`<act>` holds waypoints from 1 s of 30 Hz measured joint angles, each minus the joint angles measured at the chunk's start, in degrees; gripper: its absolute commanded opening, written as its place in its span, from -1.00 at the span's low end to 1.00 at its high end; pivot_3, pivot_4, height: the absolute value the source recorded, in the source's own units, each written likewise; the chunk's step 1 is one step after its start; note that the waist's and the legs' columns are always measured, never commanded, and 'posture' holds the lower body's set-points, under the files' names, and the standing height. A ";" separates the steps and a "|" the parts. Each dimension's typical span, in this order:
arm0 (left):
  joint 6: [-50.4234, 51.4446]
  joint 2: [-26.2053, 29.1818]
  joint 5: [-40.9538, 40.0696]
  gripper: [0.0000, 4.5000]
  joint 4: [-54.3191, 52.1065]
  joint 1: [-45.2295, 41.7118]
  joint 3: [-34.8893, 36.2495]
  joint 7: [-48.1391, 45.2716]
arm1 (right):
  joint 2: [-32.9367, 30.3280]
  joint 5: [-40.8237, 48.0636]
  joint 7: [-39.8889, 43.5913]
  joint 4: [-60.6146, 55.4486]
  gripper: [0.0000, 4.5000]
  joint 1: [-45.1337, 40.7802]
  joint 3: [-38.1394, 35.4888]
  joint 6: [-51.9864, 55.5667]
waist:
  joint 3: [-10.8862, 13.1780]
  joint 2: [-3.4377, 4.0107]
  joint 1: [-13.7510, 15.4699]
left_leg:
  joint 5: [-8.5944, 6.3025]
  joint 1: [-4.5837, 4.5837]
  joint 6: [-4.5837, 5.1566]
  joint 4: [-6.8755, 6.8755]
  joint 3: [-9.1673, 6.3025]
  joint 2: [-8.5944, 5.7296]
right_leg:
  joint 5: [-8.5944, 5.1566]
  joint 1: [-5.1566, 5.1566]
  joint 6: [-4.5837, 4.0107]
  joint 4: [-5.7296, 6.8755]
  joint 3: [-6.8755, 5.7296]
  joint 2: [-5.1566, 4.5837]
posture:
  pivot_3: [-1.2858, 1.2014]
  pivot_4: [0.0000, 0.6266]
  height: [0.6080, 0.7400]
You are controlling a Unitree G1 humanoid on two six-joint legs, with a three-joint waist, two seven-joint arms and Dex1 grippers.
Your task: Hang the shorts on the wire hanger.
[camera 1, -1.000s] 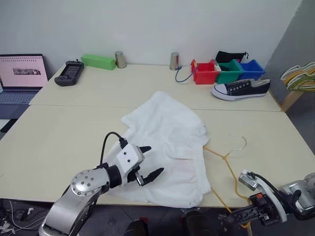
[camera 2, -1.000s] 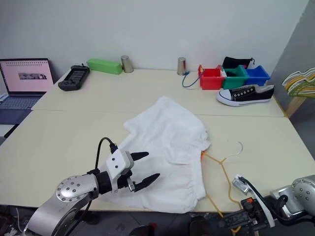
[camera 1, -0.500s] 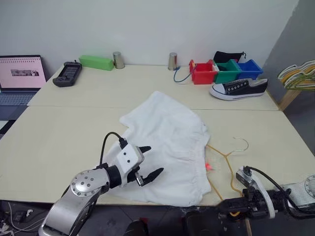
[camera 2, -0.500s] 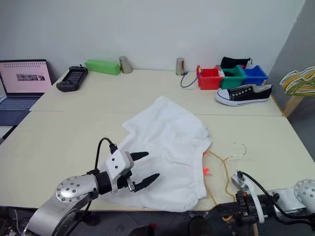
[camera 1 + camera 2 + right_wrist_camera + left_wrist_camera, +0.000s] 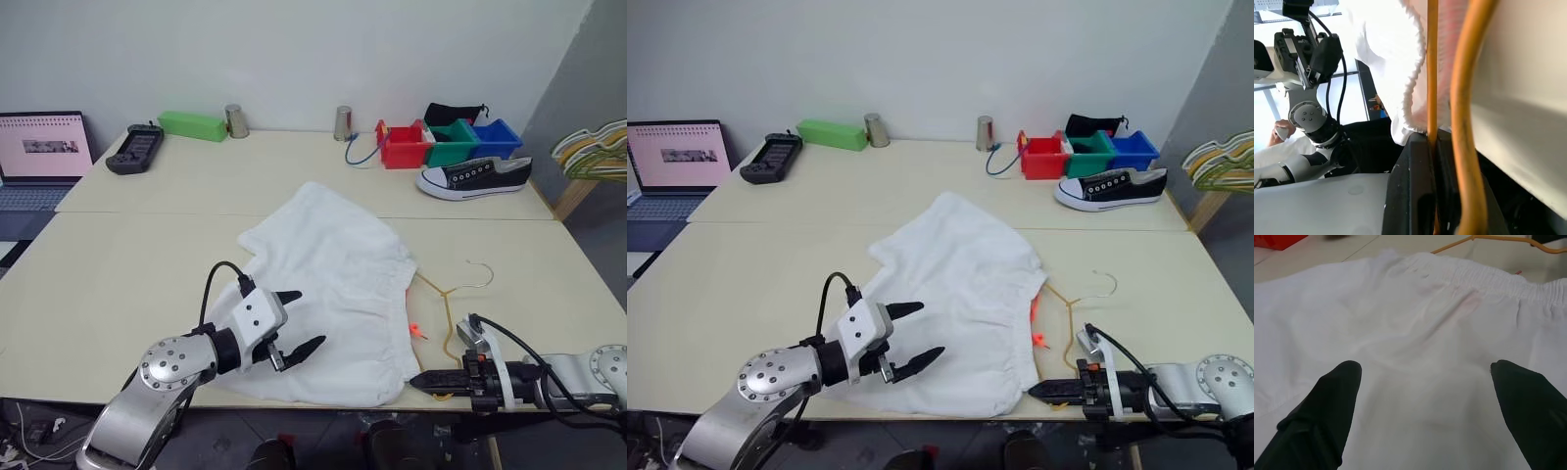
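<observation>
The white shorts lie spread flat on the table, with the gathered waistband toward my right side and an orange-red drawstring showing at its edge. The thin yellowish wire hanger lies just right of the waistband, its hook pointing away from me. My right gripper is at the table's near edge, pointing left, shut on the hanger's wire. My left gripper hovers open over the near left part of the shorts, its fingers spread wide with nothing between them.
At the far side of the table are a laptop, a black handheld controller, a green box, two metal cups, red, green and blue bins and a sneaker. More hangers hang off the right edge.
My right gripper has swung up to the table's near edge and turned to point left, dragging the hanger closer to the waistband. The left gripper has stayed put.
</observation>
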 measured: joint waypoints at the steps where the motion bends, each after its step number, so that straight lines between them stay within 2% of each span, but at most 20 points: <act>1: -0.02 0.00 0.01 0.99 0.04 0.00 0.00 -0.08 | 0.16 -0.51 0.55 0.04 -1.00 -0.13 -0.29 -0.01 | -0.01 0.01 -0.01 | 0.00 0.00 0.00 0.00 0.00 0.09 | 0.01 -0.01 -0.03 0.00 0.00 0.10 | -0.17 -0.78 1.00; 15: -0.20 -0.03 0.26 0.99 0.11 -0.08 -0.08 -0.12 | 3.31 -9.38 5.23 3.13 -1.00 -2.44 -2.82 1.74 | -0.43 0.57 -0.06 | 0.00 0.00 0.00 0.05 0.05 0.19 | 0.03 -0.06 -0.08 0.10 0.05 0.21 | -0.17 -0.79 1.00; 19: -0.29 -0.09 0.29 0.99 0.38 -0.43 -0.09 -0.14 | 4.75 -15.19 8.02 4.87 -1.00 -6.05 -3.73 2.03 | -0.46 0.60 -0.27 | 0.00 0.00 0.00 0.25 0.08 0.20 | 0.05 -0.05 -0.09 0.14 0.10 0.22 | -0.18 -0.81 1.00; 23: -0.32 -0.03 0.17 0.99 1.93 -2.11 -0.03 -0.61 | 5.23 -24.03 11.62 4.85 -1.00 -14.69 -3.84 1.11 | -0.49 0.71 -0.53 | 0.00 0.00 0.00 0.43 0.14 0.20 | 0.09 -0.06 -0.28 0.15 0.17 0.22 | -0.19 -0.82 1.00; 27: -0.23 1.19 -0.47 0.99 2.52 -3.40 0.25 -2.84 | 3.13 -34.01 19.12 2.09 -1.00 -21.21 -3.35 -1.13 | -0.52 0.72 -0.57 | 0.00 -0.01 0.00 0.48 0.12 0.20 | 0.10 -0.07 -0.27 0.14 0.12 0.22 | -0.18 -0.83 1.00; 30: 0.03 2.31 -1.52 0.99 4.94 -7.40 1.19 -4.28 | -0.91 -49.52 26.36 -2.26 -1.00 -23.67 4.23 -11.41 | -0.54 0.76 -0.34 | 0.00 -0.24 -0.01 0.50 0.11 0.21 | 0.25 -0.49 0.00 0.13 0.05 0.21 | -0.17 -0.86 1.00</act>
